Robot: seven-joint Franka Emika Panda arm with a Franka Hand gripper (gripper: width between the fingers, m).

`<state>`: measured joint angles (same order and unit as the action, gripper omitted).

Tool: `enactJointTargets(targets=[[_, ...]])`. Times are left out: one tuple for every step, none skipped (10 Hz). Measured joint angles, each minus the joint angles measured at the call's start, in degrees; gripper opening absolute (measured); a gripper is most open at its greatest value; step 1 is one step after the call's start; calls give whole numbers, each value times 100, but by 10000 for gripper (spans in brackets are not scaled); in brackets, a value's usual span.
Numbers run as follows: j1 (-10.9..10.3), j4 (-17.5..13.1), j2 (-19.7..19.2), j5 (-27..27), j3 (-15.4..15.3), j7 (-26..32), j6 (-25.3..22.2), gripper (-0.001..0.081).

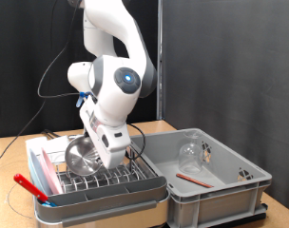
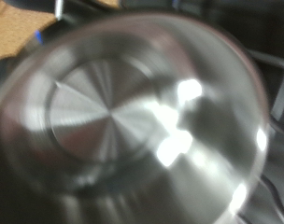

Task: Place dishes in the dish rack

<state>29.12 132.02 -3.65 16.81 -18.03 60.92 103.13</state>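
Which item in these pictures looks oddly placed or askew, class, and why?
The steel bowl sits tilted on its side in the dish rack, open face towards the gripper beside it, not resting flat. The thin red utensil lies loose on the floor of the grey tub, beside the clear glass.

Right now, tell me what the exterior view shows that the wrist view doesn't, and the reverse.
Only the exterior view shows the gripper low over the dish rack, the pink plate standing at the rack's left end, and the grey tub on the right holding the clear glass and red utensil. Only the wrist view shows the steel bowl close up, its shiny inside filling the picture, with a strip of tabletop at one corner. Both show that bowl, sitting tilted in the rack.
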Motion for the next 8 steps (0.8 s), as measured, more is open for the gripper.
enactJointTargets(targets=[[-18,218,57,15,-45,-5,28,804],[-36,445,128,15,-94,-37,135,804],[-56,652,209,6,-130,-103,266,804],[-65,820,280,-8,-154,-182,399,804],[-68,936,342,-34,-173,-235,492,804],[-68,1028,388,-59,-193,-289,555,804],[-68,1089,418,-78,-213,-332,592,804],[-68,1130,437,-91,-224,-363,612,804]])
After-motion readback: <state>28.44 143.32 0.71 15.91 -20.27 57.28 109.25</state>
